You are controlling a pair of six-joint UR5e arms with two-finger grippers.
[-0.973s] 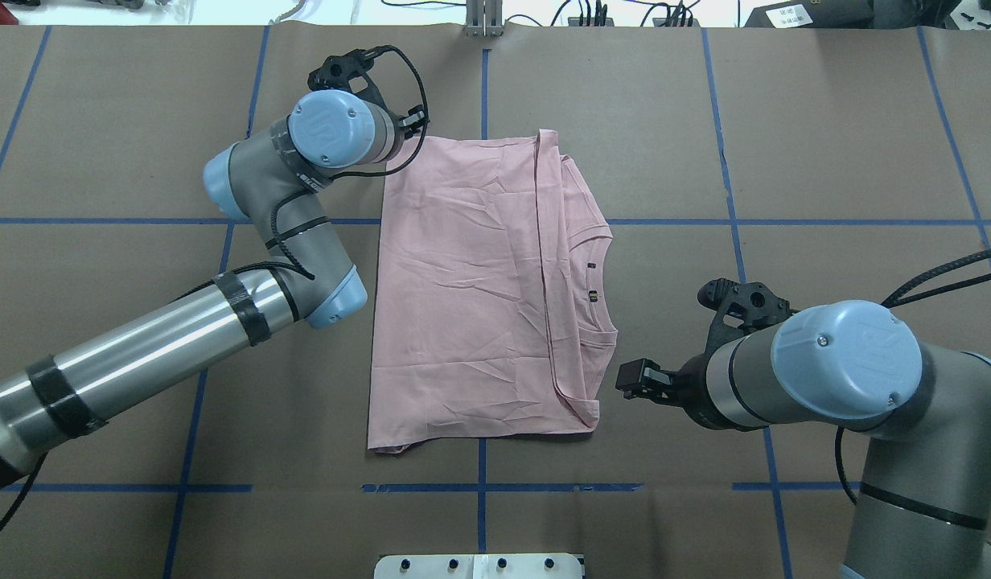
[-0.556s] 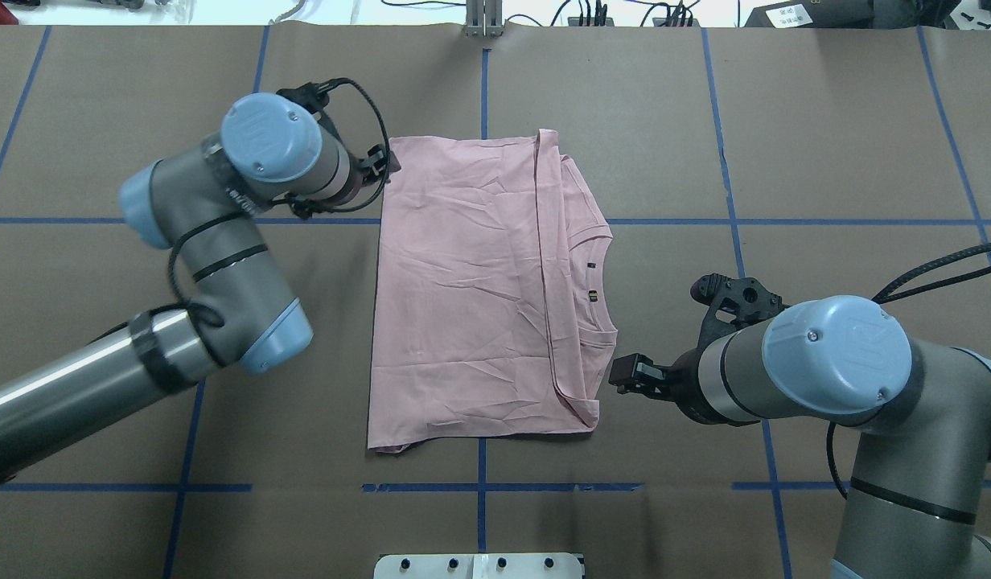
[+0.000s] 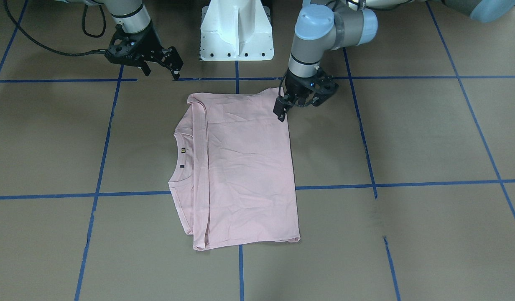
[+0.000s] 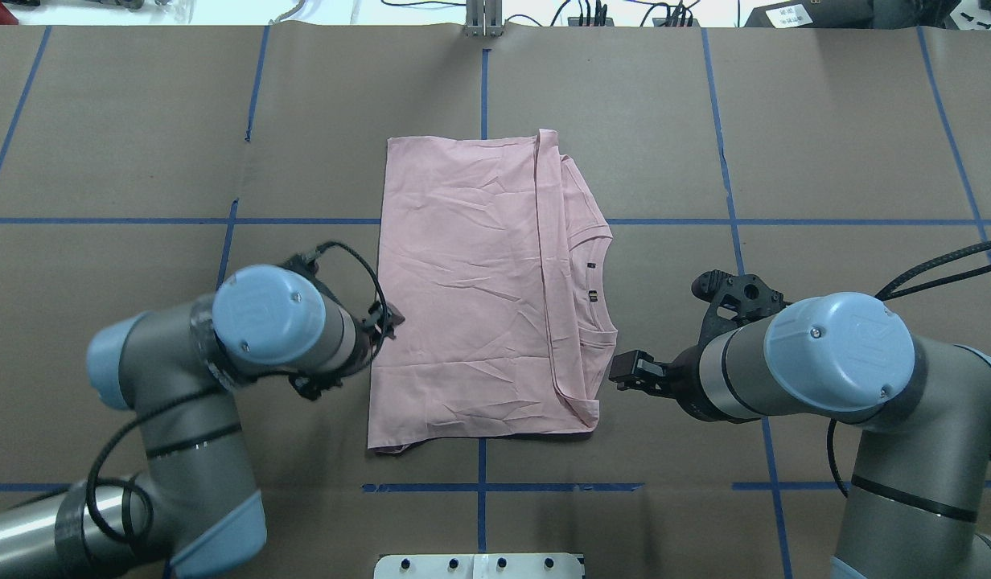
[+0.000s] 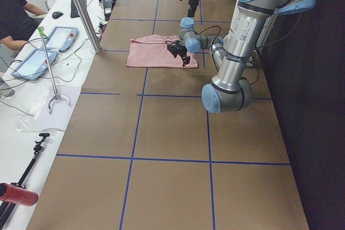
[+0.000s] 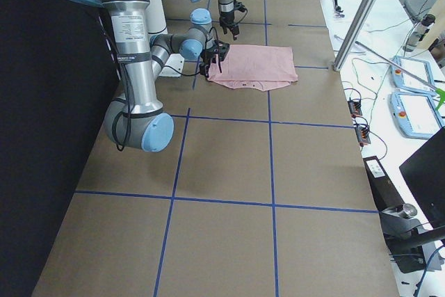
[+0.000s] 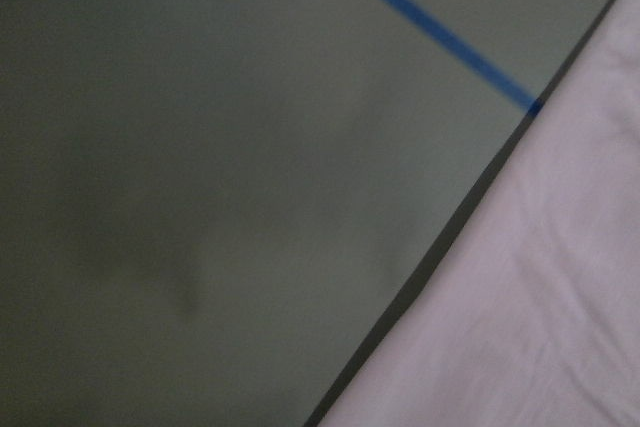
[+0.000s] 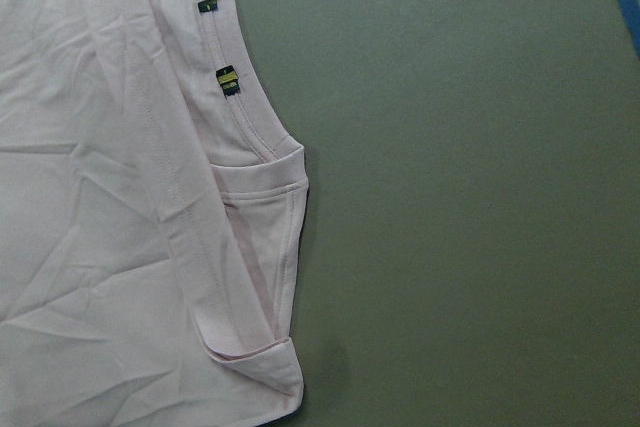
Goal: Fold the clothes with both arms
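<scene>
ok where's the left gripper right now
In the overhead view the left gripper is on the view's left, right at the left edge of the pink T-shirt, on the robot's side of the blue tape line.

**Grey-and-blue twin arms, cables all over**

Both the left arm (image 4: 262, 326) and the right arm (image 4: 841, 358) are chunky grey joint housings with round light blue caps. Each cap has a couple of tiny screws and a faint embossed logo. The tubes between joints are bare silver, and the left one wears black tape bands. Black cables (image 4: 950, 263) loop around the wrists. The left gripper (image 3: 280, 112) and right gripper (image 3: 162, 72) are matte black. The white pedestal (image 3: 236, 29) has a row of dark bolt holes along its foot.
</scene>
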